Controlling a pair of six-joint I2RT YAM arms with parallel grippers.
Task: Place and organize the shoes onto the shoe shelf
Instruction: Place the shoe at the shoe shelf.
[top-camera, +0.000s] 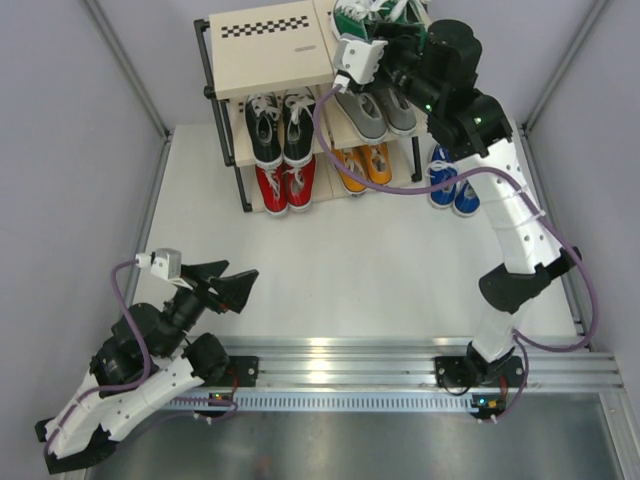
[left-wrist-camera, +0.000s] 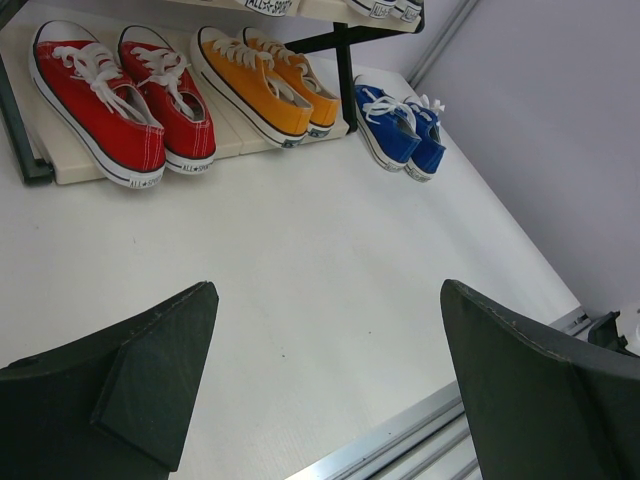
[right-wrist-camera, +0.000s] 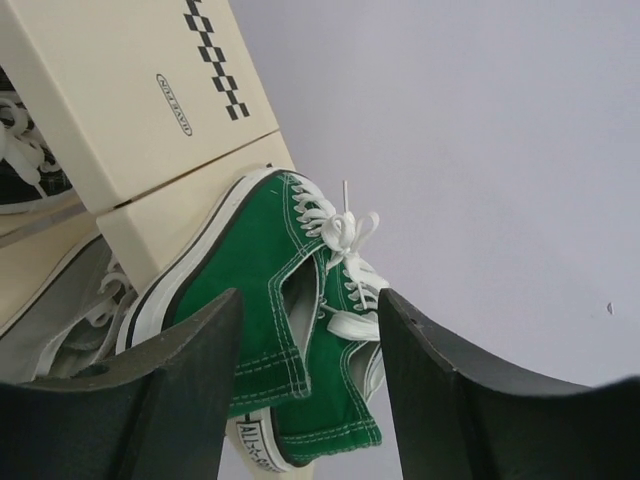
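The shoe shelf (top-camera: 270, 50) stands at the back of the table. A green pair (top-camera: 365, 12) rests on the right of its top board. Black (top-camera: 280, 125) and grey (top-camera: 375, 110) pairs sit on the middle tier, red (top-camera: 285, 185) and orange (top-camera: 362, 165) pairs on the bottom tier. A blue pair (top-camera: 452, 185) stands on the table right of the shelf. My right gripper (top-camera: 385, 30) is open at the top board, with the heels of the green pair (right-wrist-camera: 300, 300) between its fingers. My left gripper (top-camera: 235, 282) is open and empty, low at the near left.
The left wrist view shows the red (left-wrist-camera: 120, 95), orange (left-wrist-camera: 265, 80) and blue (left-wrist-camera: 400, 130) pairs beyond bare white table. Grey walls enclose the table on the left, right and back. A metal rail (top-camera: 400, 365) runs along the near edge.
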